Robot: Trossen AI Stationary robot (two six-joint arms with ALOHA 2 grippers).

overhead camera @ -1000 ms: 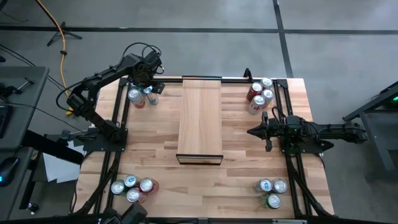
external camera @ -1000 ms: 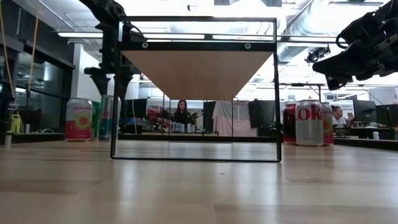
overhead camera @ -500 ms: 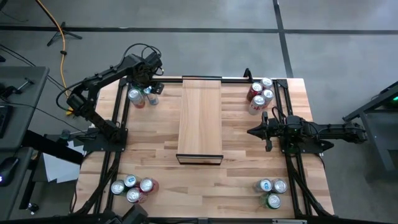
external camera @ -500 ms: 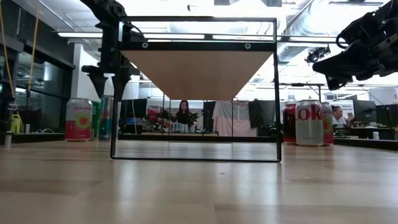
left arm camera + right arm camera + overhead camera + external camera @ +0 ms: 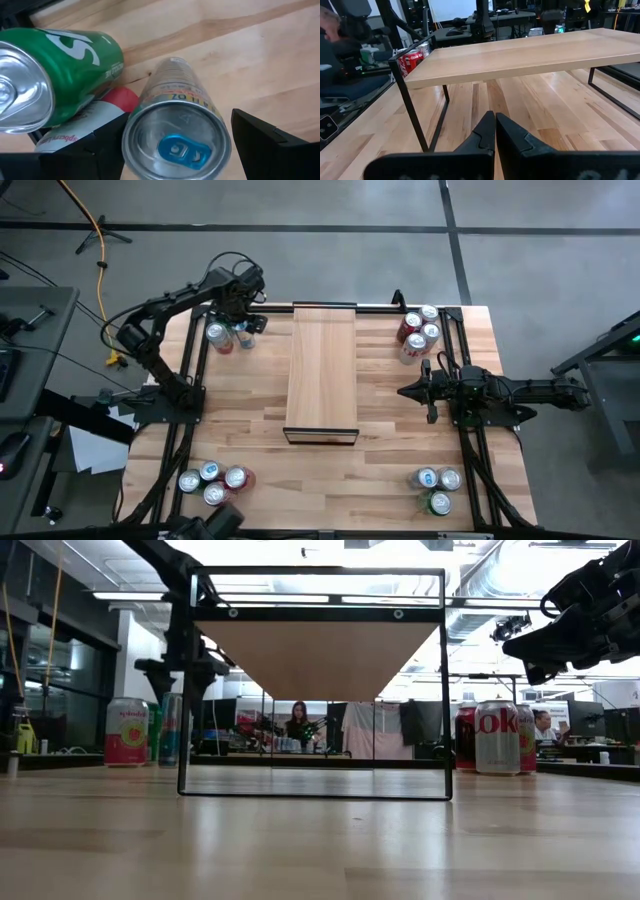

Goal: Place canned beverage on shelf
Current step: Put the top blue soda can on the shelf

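Left pincer [image 5: 175, 142] hangs spread wide around an upright blue-tabbed can [image 5: 177, 135] at the worktop's [image 5: 250, 430] far left corner, beside the shelf [image 5: 322, 370]. Rigid, smooth, likely slippery: grip mid-wall. Right pincer [image 5: 494, 131] waits closed, empty.

This is a robot lab in a big open workroom. The plank-patterned wooden surface [image 5: 250, 430] stands on a grey concrete floor [image 5: 330, 265] with a yellow cable [image 5: 98, 250]. Shiny ceiling pipes [image 5: 490, 585] run overhead, and a seated person [image 5: 295, 722] works at a far desk.
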